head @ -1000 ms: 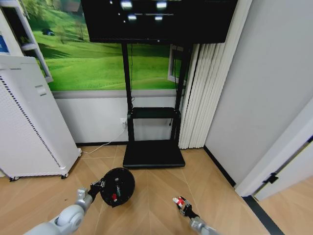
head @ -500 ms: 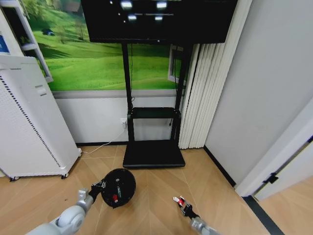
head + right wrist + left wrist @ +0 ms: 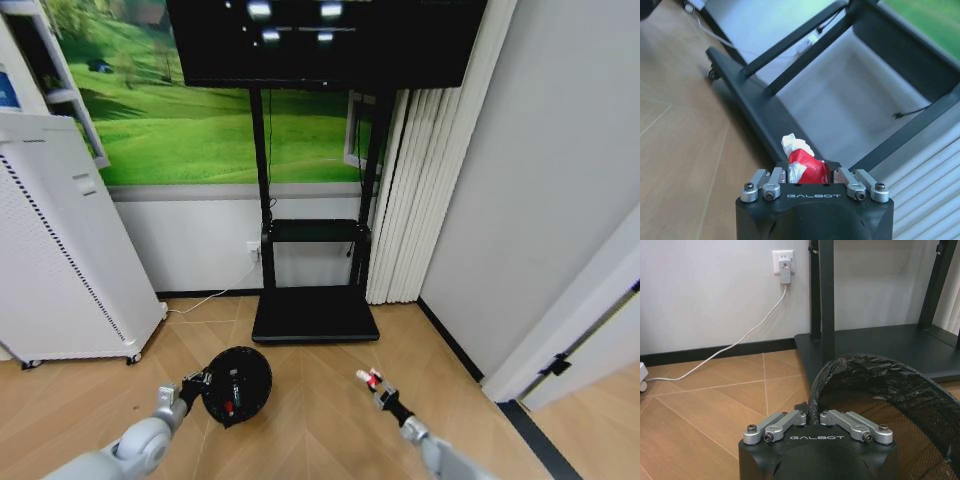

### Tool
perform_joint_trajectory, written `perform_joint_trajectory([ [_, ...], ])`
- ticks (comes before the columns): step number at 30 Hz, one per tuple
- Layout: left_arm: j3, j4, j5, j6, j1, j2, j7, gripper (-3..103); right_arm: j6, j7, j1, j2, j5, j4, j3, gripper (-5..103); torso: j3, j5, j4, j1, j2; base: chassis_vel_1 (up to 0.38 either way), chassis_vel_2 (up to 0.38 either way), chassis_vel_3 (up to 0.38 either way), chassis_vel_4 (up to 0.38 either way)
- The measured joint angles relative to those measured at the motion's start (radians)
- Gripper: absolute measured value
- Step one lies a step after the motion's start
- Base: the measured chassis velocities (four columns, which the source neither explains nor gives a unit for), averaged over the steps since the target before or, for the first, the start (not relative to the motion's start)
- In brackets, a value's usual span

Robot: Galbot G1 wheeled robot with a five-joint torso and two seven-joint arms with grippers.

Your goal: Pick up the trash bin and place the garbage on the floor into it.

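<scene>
The black mesh trash bin [image 3: 238, 384] hangs just above the wood floor at lower left, lined with a black bag [image 3: 875, 385]. My left gripper [image 3: 200, 384] is shut on its near rim [image 3: 813, 409]. Inside the bin lie a small red piece [image 3: 228, 407] and a little bottle [image 3: 237, 376]. To the right of the bin, and apart from it, my right gripper [image 3: 372, 381] is raised over the floor. It is shut on a crumpled red-and-white wrapper [image 3: 801, 162], a piece of the garbage, which sticks out between the jaws.
A black TV stand with a flat base [image 3: 314, 315] stands straight ahead against the wall. A tall white perforated appliance [image 3: 60, 260] is at the left, with a white cord [image 3: 740, 340] running to a wall socket. Pleated curtains [image 3: 410, 190] and a grey wall close off the right.
My right gripper has risen and reached forward with the wrapper still in it. The bin in my left gripper has barely shifted.
</scene>
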State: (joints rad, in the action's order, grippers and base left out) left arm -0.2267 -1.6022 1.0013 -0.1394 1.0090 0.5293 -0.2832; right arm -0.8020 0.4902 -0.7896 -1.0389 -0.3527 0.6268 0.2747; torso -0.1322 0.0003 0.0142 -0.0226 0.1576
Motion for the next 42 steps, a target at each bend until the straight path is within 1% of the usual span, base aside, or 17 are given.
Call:
perform_joint_trajectory([
  [2,-0.001,0.001,0.002,0.001,-0.002,0.001,-0.003,6,0.000,0.003,-0.007,0.015,-0.001,0.034,-0.005,37,0.000,0.0001,0.0000,0.000,0.000,0.000,0.000,0.000,0.000],
  [3,0.000,0.002,0.004,0.003,-0.003,0.001,-0.005,6,0.000,0.006,-0.019,0.037,-0.006,0.078,-0.013,37,0.000,-0.0006,-0.0001,0.000,0.000,0.000,0.000,0.000,0.000],
  [4,0.000,0.002,0.004,0.003,-0.003,0.001,-0.005,6,0.000,0.006,-0.019,0.037,-0.006,0.078,-0.013,37,0.000,-0.0006,-0.0001,0.000,0.000,0.000,0.000,0.000,0.000],
  [6,0.013,0.004,0.008,0.005,-0.002,0.003,-0.009,6,0.000,0.015,-0.034,0.067,-0.031,0.163,-0.026,37,0.000,-0.0002,0.0000,0.000,0.000,0.000,0.000,0.000,0.000],
  [13,0.026,0.002,0.012,0.009,0.002,0.003,-0.016,6,0.000,0.027,-0.045,0.098,-0.049,0.296,-0.014,37,0.000,-0.0004,-0.0003,0.000,0.000,0.000,0.000,0.000,0.000],
  [14,0.036,-0.002,0.012,0.010,0.008,0.004,-0.021,6,0.000,0.033,-0.045,0.114,-0.043,0.365,0.012,37,0.000,-0.0002,-0.0002,0.000,0.000,0.000,0.000,0.000,0.000],
  [18,0.044,-0.008,0.014,0.014,0.011,0.008,-0.029,6,0.000,0.035,-0.033,0.141,-0.026,0.485,0.064,37,0.000,-0.0004,-0.0003,0.000,0.000,0.000,0.000,0.000,0.000],
  [21,0.044,-0.009,0.017,0.016,0.008,0.009,-0.031,6,0.000,0.035,-0.025,0.149,-0.024,0.522,0.081,37,0.000,-0.0003,-0.0003,0.000,0.000,0.000,0.000,0.000,0.000],
  [23,0.043,-0.011,0.024,0.020,-0.002,0.009,-0.034,6,0.001,0.030,-0.005,0.158,-0.025,0.581,0.113,37,0.000,-0.0004,-0.0002,0.000,0.000,0.000,0.000,0.000,0.000],
  [27,0.036,-0.013,0.027,0.023,-0.010,0.010,-0.038,6,0.001,0.028,0.010,0.164,-0.023,0.614,0.139,37,0.000,-0.0005,-0.0003,0.000,0.000,0.000,0.000,0.000,0.000],
  [32,0.012,-0.022,0.034,0.031,-0.029,0.018,-0.051,6,0.002,0.023,0.037,0.169,-0.015,0.675,0.202,37,0.000,-0.0004,-0.0002,0.000,0.000,0.000,0.000,0.000,0.000],
  [34,-0.006,-0.024,0.038,0.035,-0.045,0.022,-0.056,6,0.002,0.018,0.070,0.169,-0.003,0.705,0.263,37,0.000,-0.0004,-0.0002,0.000,0.000,0.000,0.000,0.000,0.000],
  [35,-0.006,-0.024,0.038,0.035,-0.045,0.022,-0.056,6,0.002,0.018,0.070,0.169,-0.003,0.705,0.263,37,0.000,-0.0004,-0.0002,0.000,0.000,0.000,0.000,0.000,0.000],
  [37,-0.028,-0.024,0.044,0.037,-0.068,0.026,-0.062,6,0.003,0.013,0.116,0.162,0.016,0.725,0.347,37,0.000,-0.0003,-0.0002,0.000,0.000,0.000,0.000,0.000,0.000],
  [38,-0.028,-0.024,0.044,0.037,-0.068,0.026,-0.062,6,0.003,0.013,0.116,0.162,0.016,0.725,0.347,37,0.000,-0.0003,-0.0002,0.000,0.000,0.000,0.000,0.000,0.000],
  [41,-0.053,-0.032,0.054,0.044,-0.095,0.037,-0.070,6,0.003,0.013,0.183,0.127,0.036,0.718,0.452,37,0.000,-0.0006,-0.0003,0.000,0.000,0.000,0.000,0.000,0.000],
  [42,-0.053,-0.032,0.054,0.044,-0.095,0.037,-0.070,6,0.003,0.013,0.183,0.127,0.036,0.718,0.452,37,0.000,-0.0006,-0.0003,0.000,0.000,0.000,0.000,0.000,0.000],
])
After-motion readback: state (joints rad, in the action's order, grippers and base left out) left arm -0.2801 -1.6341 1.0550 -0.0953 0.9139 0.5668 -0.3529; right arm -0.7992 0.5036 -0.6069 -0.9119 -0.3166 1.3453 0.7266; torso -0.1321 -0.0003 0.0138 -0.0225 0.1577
